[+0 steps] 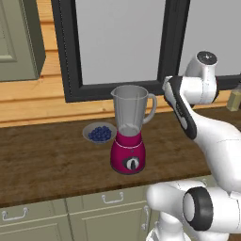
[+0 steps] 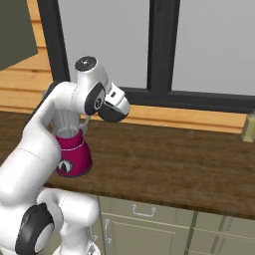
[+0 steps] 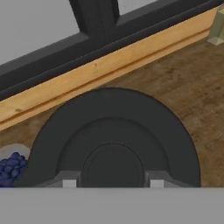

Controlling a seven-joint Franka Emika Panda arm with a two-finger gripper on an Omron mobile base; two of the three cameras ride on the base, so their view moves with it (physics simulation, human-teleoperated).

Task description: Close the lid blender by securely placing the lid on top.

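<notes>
**Lid in hand, blender jar open**

In the hand view the pincer (image 3: 110, 183) is closed down on the lid (image 3: 111, 135), a dark round disc with a raised centre knob; the two finger tips (image 3: 69, 181) sit either side of that knob, which gives a centred hold so the disc should hang level. Below it lie the wooden worktop (image 3: 183, 100) and, at the left edge of that view, the bowl of blueberries (image 3: 11, 168).

The blender (image 1: 128, 129) stands toward the worktop's front edge, in front of the window, its clear jar upright and uncovered, the blueberry bowl (image 1: 99, 133) just beside it on the left. The arm bends over to the right of the jar, so the lid seems to be off to the jar's side, though its exact height is hard to judge. What remains, by my reading, is carrying it over the mouth and seating it flat.
</notes>
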